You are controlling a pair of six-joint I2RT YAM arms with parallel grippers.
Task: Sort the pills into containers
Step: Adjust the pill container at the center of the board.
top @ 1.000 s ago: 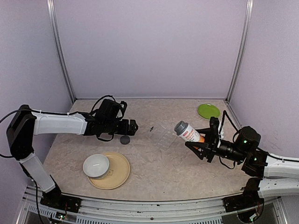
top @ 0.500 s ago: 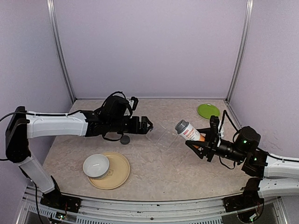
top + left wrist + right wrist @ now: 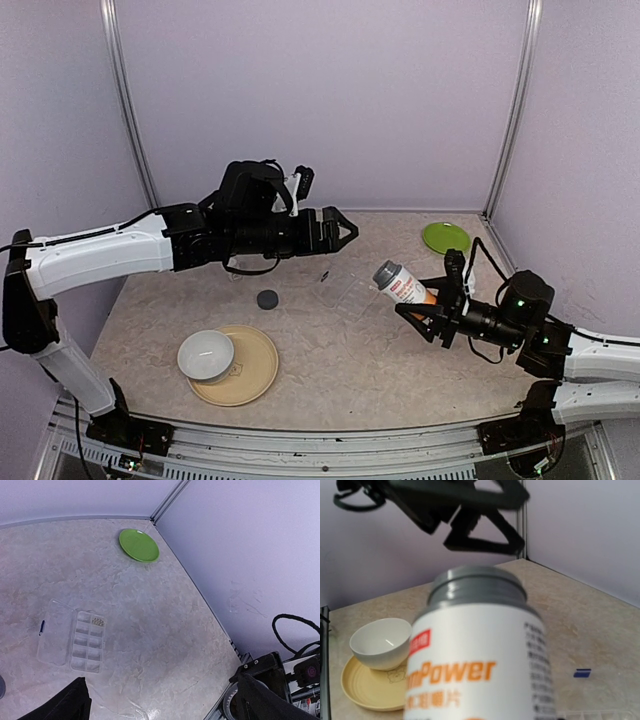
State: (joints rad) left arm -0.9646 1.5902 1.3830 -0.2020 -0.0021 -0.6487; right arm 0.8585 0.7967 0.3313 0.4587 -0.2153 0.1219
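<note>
The containers are the compartments of a flat clear pill box (image 3: 86, 641) lying open on the table, its lid (image 3: 54, 639) folded out to one side; in the top view the box (image 3: 352, 292) is at mid-table. A small pale cluster of pills (image 3: 98, 622) sits in one end compartment. My left gripper (image 3: 342, 229) hovers open and empty above the table, up and left of the box; its dark fingertips (image 3: 67, 705) frame the bottom of the left wrist view. My right gripper (image 3: 432, 304) is shut on a white orange-labelled bottle (image 3: 400, 281) with a grey top (image 3: 476, 586), held tilted just right of the box.
A small dark round disc (image 3: 267, 298) lies left of the box. A white bowl (image 3: 206, 355) rests on a yellow plate (image 3: 256, 372) at the front left. A green plate (image 3: 446, 237) is at the back right corner by the walls.
My left arm has lifted and swung right, from low beside the dark disc to high over the table near the pill box. The right gripper and bottle have barely moved.
</note>
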